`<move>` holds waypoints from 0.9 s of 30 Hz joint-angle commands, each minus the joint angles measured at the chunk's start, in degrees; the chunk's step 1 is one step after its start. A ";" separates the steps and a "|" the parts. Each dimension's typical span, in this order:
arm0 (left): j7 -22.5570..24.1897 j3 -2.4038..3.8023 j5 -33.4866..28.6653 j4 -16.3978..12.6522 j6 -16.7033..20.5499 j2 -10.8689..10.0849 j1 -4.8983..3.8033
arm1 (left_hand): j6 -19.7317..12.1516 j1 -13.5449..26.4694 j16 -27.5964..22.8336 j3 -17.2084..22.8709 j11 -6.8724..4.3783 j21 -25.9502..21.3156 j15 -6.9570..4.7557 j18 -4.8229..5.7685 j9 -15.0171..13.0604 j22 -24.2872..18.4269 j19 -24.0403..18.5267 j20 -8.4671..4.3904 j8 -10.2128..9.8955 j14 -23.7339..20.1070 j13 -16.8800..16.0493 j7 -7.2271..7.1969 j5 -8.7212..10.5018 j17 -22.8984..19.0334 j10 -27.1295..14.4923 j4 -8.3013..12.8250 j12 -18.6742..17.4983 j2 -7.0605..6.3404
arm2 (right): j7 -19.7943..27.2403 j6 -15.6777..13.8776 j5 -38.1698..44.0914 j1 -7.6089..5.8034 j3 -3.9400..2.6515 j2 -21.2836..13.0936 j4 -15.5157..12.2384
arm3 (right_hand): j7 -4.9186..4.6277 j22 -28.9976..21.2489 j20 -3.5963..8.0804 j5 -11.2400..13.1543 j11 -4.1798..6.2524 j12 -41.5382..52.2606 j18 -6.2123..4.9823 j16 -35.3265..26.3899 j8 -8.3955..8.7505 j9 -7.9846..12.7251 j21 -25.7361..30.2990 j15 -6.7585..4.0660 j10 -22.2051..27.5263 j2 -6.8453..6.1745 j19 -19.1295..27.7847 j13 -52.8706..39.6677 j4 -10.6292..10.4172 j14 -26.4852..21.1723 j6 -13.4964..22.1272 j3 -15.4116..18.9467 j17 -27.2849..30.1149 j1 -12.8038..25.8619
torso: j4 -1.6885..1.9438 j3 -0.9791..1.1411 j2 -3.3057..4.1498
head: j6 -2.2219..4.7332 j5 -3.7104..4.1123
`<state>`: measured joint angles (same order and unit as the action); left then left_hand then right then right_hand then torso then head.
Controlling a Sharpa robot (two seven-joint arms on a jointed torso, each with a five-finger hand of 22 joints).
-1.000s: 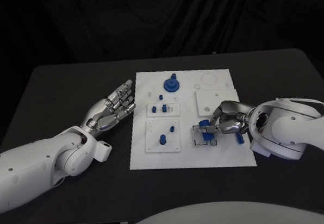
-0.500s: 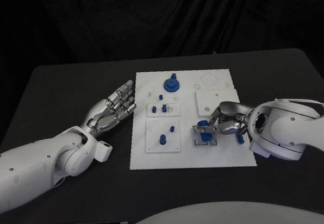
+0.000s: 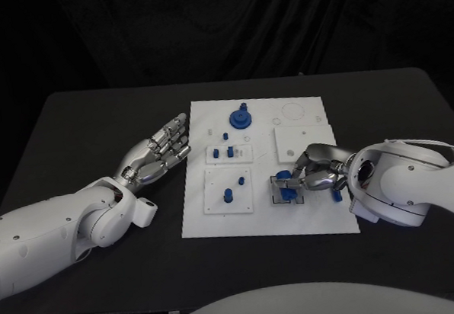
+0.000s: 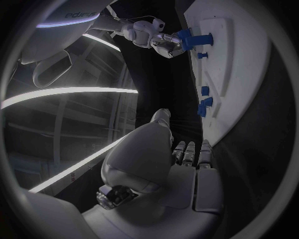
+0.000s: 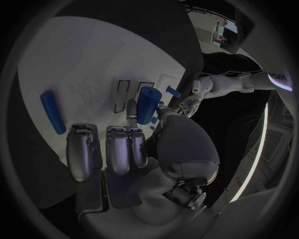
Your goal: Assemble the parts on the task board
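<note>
I hold the right robot hand point(image 3: 317, 171) pinched on a blue peg point(image 5: 147, 104) over the board point(image 3: 267, 217), near its right side; I judge the peg light, stiff, a little slippery, best gripped at its upper end; its long axis stands about upright, tip towards the board; the left robot hand point(image 3: 158, 154) is held spread above the bench point(image 3: 80, 128), holding nothing

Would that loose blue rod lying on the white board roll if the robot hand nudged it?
Probably: the blue cylindrical rod looks round and lies flat on the smooth white task board. It looks stiff, likely light plastic.
</note>
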<state>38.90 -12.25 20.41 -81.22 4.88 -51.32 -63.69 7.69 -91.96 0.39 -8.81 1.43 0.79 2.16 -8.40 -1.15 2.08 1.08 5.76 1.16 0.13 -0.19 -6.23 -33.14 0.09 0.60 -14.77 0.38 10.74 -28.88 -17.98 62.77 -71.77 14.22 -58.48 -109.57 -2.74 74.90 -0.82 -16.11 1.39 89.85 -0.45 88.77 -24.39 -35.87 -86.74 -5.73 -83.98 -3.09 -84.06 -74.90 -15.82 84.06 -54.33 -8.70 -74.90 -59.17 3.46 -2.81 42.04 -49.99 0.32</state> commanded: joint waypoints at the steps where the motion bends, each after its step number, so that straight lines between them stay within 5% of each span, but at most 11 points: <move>1: 6.83 0.04 0.15 -0.02 -0.72 0.09 0.11 | 0.01 -0.41 -0.39 0.26 0.43 -0.05 0.48 0.95 -0.03 0.06 -0.08 0.34 0.00 -0.13 0.05 0.48 -0.15 -0.09 -0.09 0.02 -0.24 -0.03 | 0.19 0.31 -0.02 0.15 -0.01 -0.12 -0.09 | -0.03 13.73 -0.31 -0.05 -0.19 0.15 -0.59 -0.30 0.06 -0.13 0.25 0.33 -6.02 0.21 -3.91 -15.10 -0.18 5.14 -0.44 0.21 -10.96 -0.04 | 0.02 -0.03 -0.04 | -0.01 0.04; 15: 6.67 0.04 0.15 -0.01 -0.83 0.04 0.15 | 0.09 -0.47 -0.39 0.36 0.48 -0.04 0.55 0.93 -0.05 0.06 -0.07 0.44 0.02 -0.13 0.05 0.66 -0.27 -0.09 -0.10 0.12 -0.24 -0.01 | -0.40 0.36 1.33 0.15 -0.01 -0.05 0.19 | -0.07 13.67 -0.32 0.08 -0.21 0.15 -0.64 -0.33 0.70 -0.66 0.46 0.36 -6.02 2.16 -3.85 -15.10 -0.99 5.12 -0.35 5.29 -10.78 10.06 | -0.01 -0.02 0.00 | -0.01 -0.06; 27: 6.53 0.04 0.15 0.02 -0.96 -0.06 0.18 | 0.19 -0.57 -0.39 0.49 0.53 -0.04 0.69 0.92 -0.07 0.06 -0.06 0.56 0.05 -0.13 0.05 0.90 -0.35 -0.09 -0.11 0.28 -0.25 0.01 | 0.77 -1.07 2.34 0.15 -0.01 -0.64 -0.34 | -0.08 13.67 -0.32 0.05 -0.21 0.15 -0.64 -0.28 0.76 -0.75 0.47 0.37 -6.02 2.24 -3.85 -15.10 -0.87 5.14 -0.36 6.17 -10.90 10.71 | 0.02 -0.03 -0.02 | -0.01 -0.22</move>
<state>38.90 -12.25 20.42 -81.14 4.64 -51.40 -63.62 7.90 -91.96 0.39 -8.65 1.63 0.79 2.36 -8.40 -1.15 2.07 0.86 5.97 1.16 -0.08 -0.20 -5.62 -33.14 0.05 0.39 -14.61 0.38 10.74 -28.80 -18.04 63.93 -71.76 14.21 -58.94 -109.64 -2.73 74.94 -0.82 -16.11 1.40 89.85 -0.44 88.77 -23.89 -36.55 -86.52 -5.73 -83.96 -0.74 -84.05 -74.90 -16.67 84.06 -54.33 -2.92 -74.91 -48.83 3.48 -2.82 42.07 -49.99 0.18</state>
